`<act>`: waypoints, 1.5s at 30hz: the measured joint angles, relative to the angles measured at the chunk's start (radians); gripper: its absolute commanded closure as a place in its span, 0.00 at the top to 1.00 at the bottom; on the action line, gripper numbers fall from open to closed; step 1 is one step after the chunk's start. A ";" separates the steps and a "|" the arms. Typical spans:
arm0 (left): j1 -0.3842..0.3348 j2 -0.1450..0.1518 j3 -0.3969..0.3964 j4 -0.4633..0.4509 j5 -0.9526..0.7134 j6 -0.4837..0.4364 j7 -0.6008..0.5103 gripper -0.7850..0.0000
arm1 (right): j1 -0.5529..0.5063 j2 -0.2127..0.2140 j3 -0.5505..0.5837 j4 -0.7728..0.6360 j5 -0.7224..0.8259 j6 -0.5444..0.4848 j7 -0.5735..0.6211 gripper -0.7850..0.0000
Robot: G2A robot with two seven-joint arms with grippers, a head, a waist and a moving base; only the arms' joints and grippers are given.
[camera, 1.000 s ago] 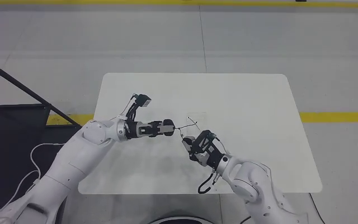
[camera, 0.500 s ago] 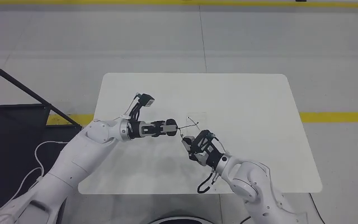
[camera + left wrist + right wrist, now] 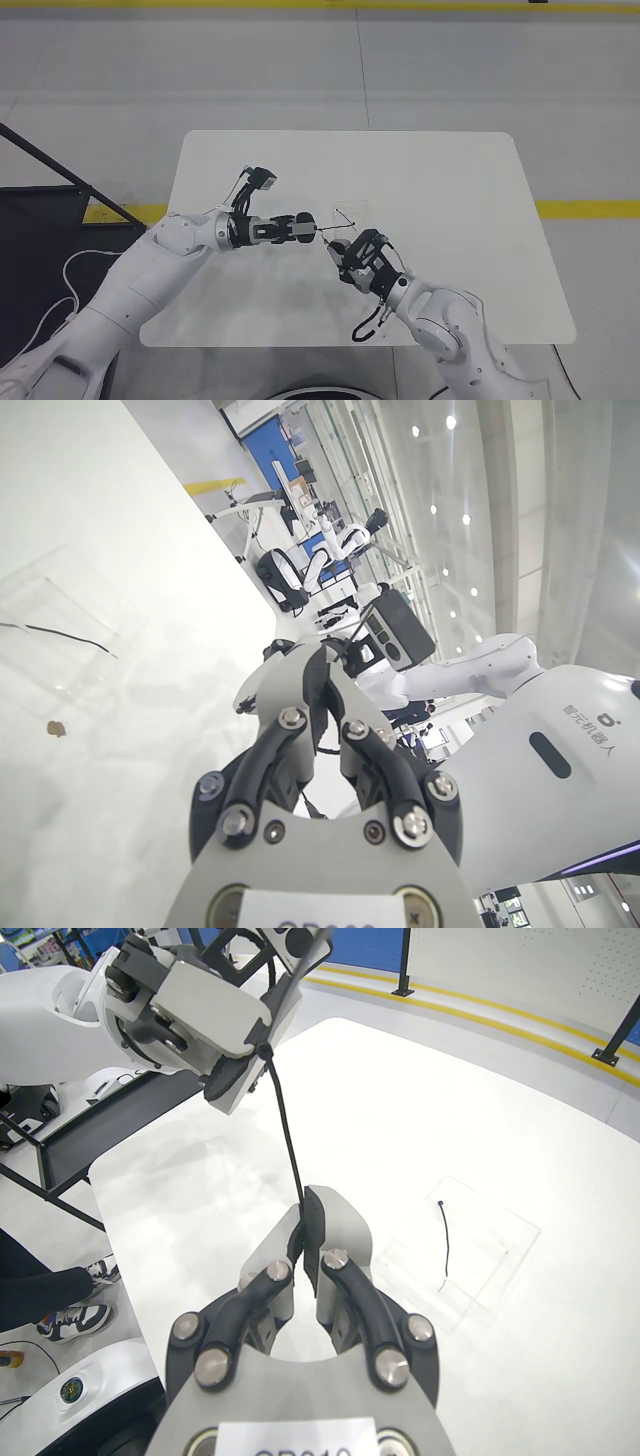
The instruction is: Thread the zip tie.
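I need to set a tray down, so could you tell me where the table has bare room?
The table is bare along its far edge and over its right half, past the clear sheet. It is crowded mid-table, where the left gripper and right gripper hold the zip tie between them, beside the spare zip tie.

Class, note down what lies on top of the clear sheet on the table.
One loose black zip tie lies flat on the clear sheet. The white table shows through it; nothing underneath is hidden.

The held zip tie's (image 3: 286,1128) end is hidden between the pads of the right gripper (image 3: 306,1215); its far end is partly covered by the left gripper (image 3: 252,1055).
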 measured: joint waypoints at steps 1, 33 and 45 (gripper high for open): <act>0.000 0.001 0.000 0.001 -0.002 0.000 0.000 0.00 | -0.003 0.000 0.004 -0.001 0.003 0.001 -0.010 0.00; -0.002 0.018 0.025 0.020 -0.014 -0.007 0.007 0.00 | -0.140 0.015 0.157 -0.011 0.151 -0.074 -0.357 0.00; -0.001 0.023 0.036 0.032 -0.013 -0.014 0.014 0.00 | -0.168 0.017 0.195 0.001 0.210 -0.113 -0.434 0.00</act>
